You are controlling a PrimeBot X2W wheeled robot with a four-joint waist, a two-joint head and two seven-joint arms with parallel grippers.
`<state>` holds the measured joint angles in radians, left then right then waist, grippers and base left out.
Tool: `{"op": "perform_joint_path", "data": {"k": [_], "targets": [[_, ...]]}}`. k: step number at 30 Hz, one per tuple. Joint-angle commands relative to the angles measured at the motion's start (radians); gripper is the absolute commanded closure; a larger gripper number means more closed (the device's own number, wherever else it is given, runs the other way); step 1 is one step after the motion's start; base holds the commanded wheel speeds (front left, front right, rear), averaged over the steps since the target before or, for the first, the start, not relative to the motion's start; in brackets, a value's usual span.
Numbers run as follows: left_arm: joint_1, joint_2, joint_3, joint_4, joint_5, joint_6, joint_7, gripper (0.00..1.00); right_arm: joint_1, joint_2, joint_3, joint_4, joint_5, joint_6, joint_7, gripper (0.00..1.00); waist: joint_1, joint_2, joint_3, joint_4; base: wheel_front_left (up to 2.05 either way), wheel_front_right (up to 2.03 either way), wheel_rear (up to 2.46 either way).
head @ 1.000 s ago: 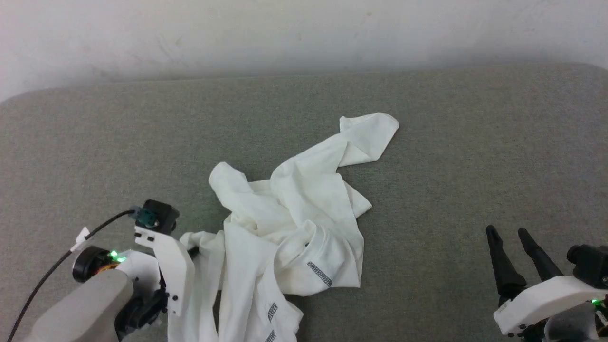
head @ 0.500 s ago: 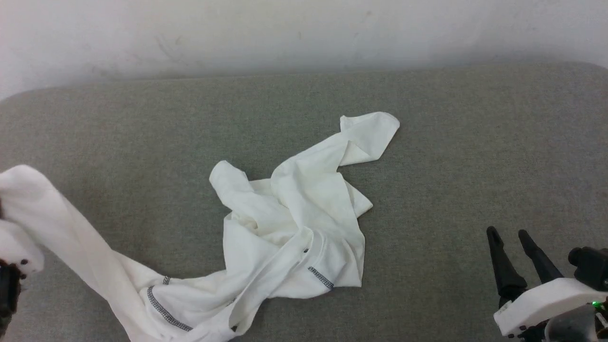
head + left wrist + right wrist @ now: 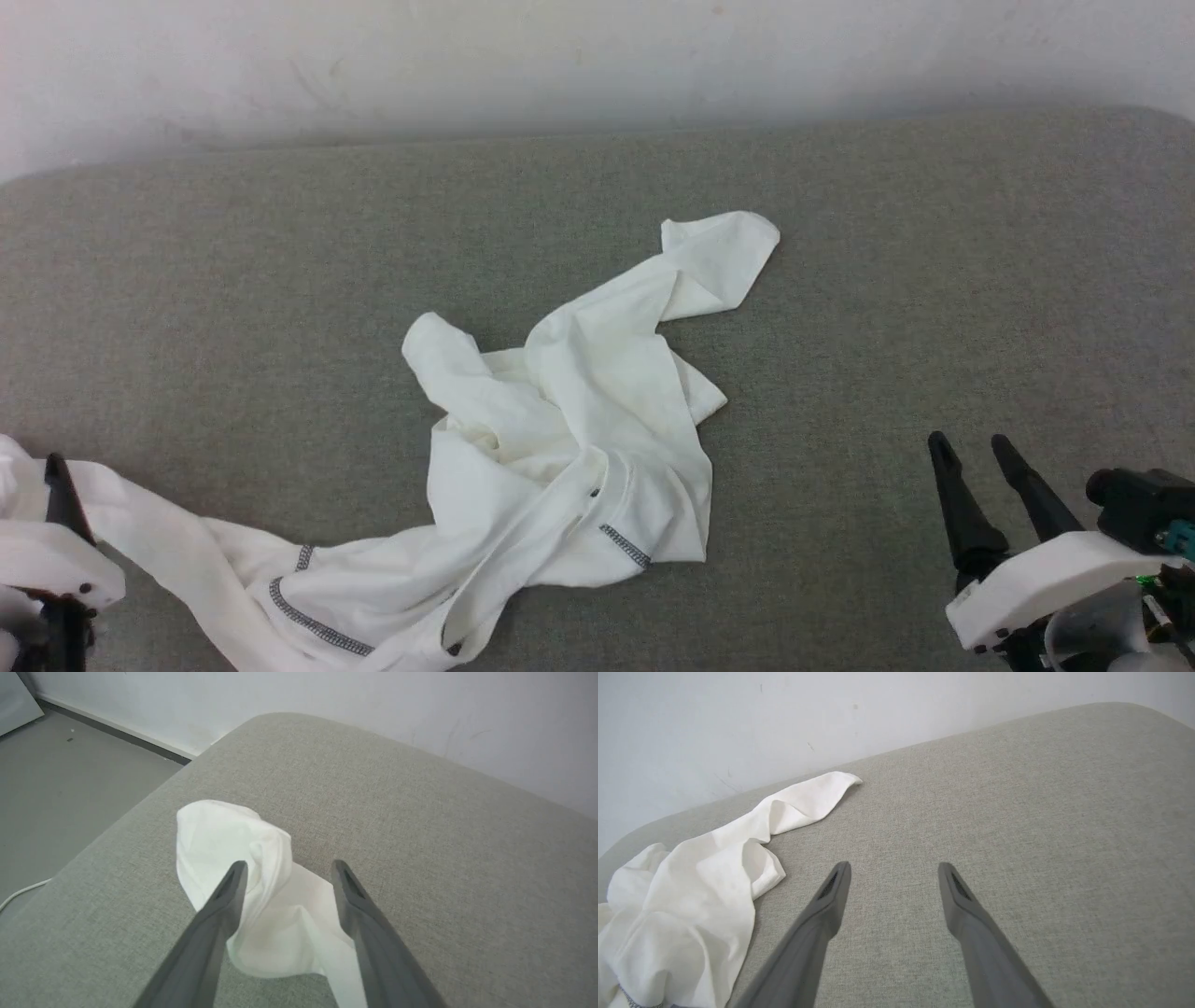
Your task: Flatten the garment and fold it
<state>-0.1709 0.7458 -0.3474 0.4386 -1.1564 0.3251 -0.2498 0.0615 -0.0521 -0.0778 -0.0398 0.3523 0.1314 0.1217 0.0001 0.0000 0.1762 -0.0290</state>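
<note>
Lying crumpled on the grey desk (image 3: 934, 280), shirt (image 3: 569, 439) with one sleeve reaching the left pincer (image 3: 289, 864) — fingers wide, cloth loose between. Right pincer (image 3: 968, 441) wide too — well apart from shirt.

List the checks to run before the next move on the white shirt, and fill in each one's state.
1. Left gripper fingers apart, not pinching cloth: ok.
2. Right gripper fingers apart, empty, over the bare grey fabric surface: ok.
3. White long-sleeved thin shirt with dark grey seam stitching lying flat: not ok, bunched in the middle.
4. Sleeve end under the left gripper fully on the surface: ok, though near the edge.
5. Shirt's near part on the surface: cannot tell, it runs off the head view's bottom.
</note>
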Motion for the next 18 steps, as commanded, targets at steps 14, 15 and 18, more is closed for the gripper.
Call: {"op": "perform_joint_path", "data": {"k": [14, 15, 18], "targets": [[0.159, -0.242, 0.089, -0.449, 0.518, -0.012, -0.012, 0.00, -0.019, 0.002, 0.106, 0.035, -0.016, -0.001, 0.081, 0.00, -0.0001, 0.0000, -0.108, 0.050, 0.00, 0.00, 0.00], [0.172, -0.257, 0.084, -0.468, 0.535, -0.015, -0.012, 0.00, -0.029, 0.002, 0.121, 0.049, -0.012, -0.001, 0.095, 0.00, -0.0001, 0.0000, -0.109, 0.053, 0.00, 0.00, 0.00], [0.203, -0.287, 0.069, -0.502, 0.576, -0.024, -0.012, 0.00, -0.075, -0.015, 0.178, 0.110, -0.009, -0.001, 0.145, 0.00, -0.0001, 0.0000, -0.111, 0.065, 0.00, 0.00, 0.00]]}}
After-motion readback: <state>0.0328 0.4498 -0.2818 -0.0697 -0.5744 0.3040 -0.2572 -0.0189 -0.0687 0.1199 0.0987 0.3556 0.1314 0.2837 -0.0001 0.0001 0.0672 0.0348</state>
